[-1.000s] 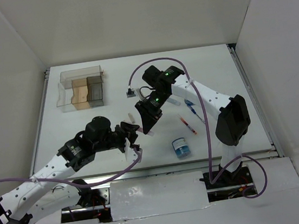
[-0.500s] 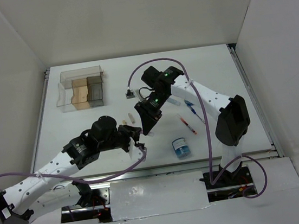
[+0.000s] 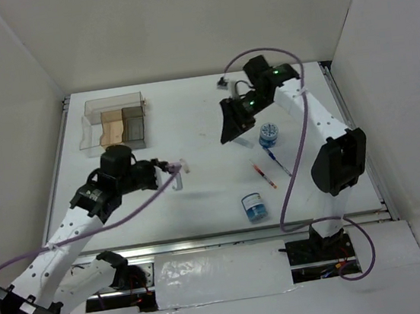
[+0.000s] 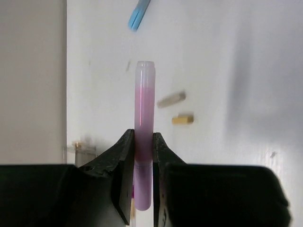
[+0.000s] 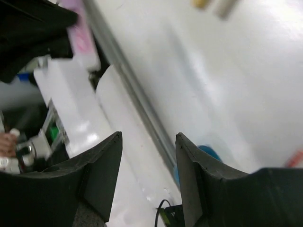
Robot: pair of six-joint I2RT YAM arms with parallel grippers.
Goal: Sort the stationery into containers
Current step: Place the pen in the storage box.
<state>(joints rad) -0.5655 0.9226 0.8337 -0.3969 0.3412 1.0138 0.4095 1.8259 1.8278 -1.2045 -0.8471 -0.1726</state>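
Observation:
My left gripper [image 3: 167, 168] [image 4: 143, 134] is shut on a pale pink tube [image 4: 144, 99] [image 3: 180, 165], which sticks out ahead of the jaws above the table. Two tan stubs [image 4: 171, 100] [image 4: 182, 119] lie on the table beyond it, and a pale-blue bar [image 4: 138, 13] lies farther off. The clear and tan organiser [image 3: 118, 124] stands at the back left. My right gripper [image 3: 227, 136] [image 5: 148, 137] hangs open and empty at the back middle. One blue tub [image 3: 268, 132] sits beside it, another [image 3: 255, 207] near the front. A red pen [image 3: 264, 175] and a blue pen [image 3: 276, 160] lie between them.
White walls close in the table on three sides. A metal rail [image 3: 227, 235] runs along the near edge. The right arm's purple cable [image 3: 288, 170] hangs beside the pens.
The left gripper closed on the pink tube and carried it left and back. The right gripper opened, let the tube go and swung away to the back right.

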